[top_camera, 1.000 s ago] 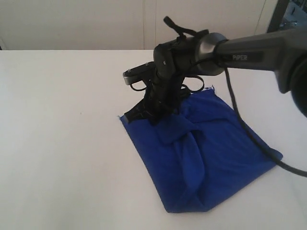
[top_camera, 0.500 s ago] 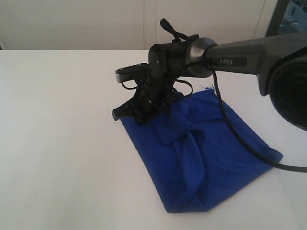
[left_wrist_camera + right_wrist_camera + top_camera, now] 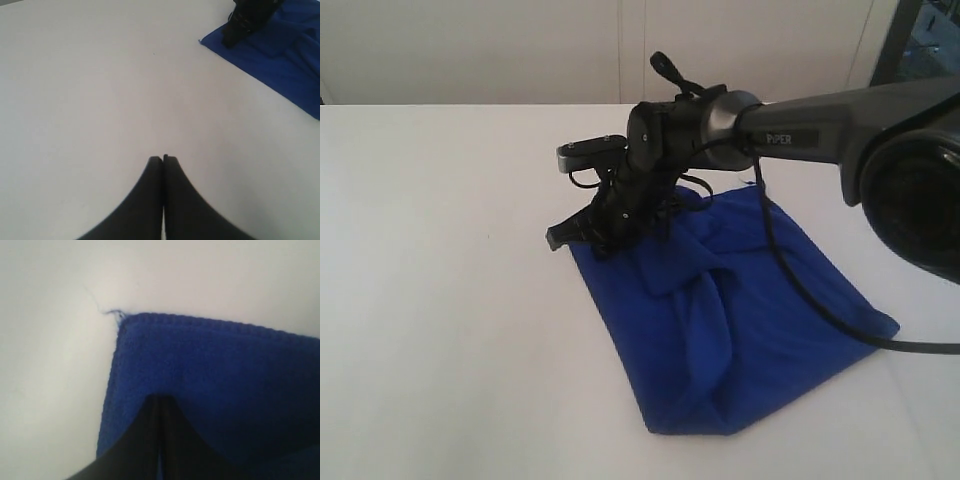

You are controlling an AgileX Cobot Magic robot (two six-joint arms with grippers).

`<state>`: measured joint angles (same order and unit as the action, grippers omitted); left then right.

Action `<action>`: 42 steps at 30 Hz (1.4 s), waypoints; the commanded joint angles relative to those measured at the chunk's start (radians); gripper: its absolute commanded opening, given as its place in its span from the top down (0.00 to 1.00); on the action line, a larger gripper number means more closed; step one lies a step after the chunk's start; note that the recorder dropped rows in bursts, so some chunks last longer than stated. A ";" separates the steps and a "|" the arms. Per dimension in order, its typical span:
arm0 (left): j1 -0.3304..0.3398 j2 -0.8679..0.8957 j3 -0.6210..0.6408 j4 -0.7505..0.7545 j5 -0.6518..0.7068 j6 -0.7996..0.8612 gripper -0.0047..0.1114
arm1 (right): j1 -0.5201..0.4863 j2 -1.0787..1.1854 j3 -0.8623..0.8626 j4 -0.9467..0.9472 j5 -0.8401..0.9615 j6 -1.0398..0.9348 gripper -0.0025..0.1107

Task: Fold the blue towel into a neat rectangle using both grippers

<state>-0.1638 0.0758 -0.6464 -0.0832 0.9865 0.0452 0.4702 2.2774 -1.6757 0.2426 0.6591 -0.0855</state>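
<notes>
On the white surface (image 3: 440, 250), the blue towel (image 3: 750, 300) lies rumpled.
At its corner the right fingers (image 3: 142, 440) are pressed together, grip on cloth unclear; the left fingers (image 3: 145, 200) are closed, empty, well apart.

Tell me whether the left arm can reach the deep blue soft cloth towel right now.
Probably yes: only bare white table lies between the shut left tool and the towel, though the right tool sits at its nearest corner.

1 blue towel (image 3: 760, 320), 2 end effectors (image 3: 163, 159) (image 3: 159, 397), 1 tbl (image 3: 440, 300).
</notes>
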 commanded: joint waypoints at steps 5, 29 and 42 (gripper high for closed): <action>0.001 -0.007 0.005 -0.002 0.006 0.004 0.96 | 0.004 0.068 0.011 -0.014 -0.103 0.047 0.98; 0.001 -0.007 0.005 -0.002 0.006 0.004 0.96 | -0.002 0.099 0.011 -0.016 -0.307 0.086 0.98; 0.001 -0.007 0.005 -0.002 0.006 0.004 0.96 | -0.002 0.106 0.011 -0.016 -0.352 0.086 0.98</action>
<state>-0.1638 0.0758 -0.6464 -0.0832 0.9865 0.0452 0.4702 2.3519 -1.6798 0.2458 0.2751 0.0000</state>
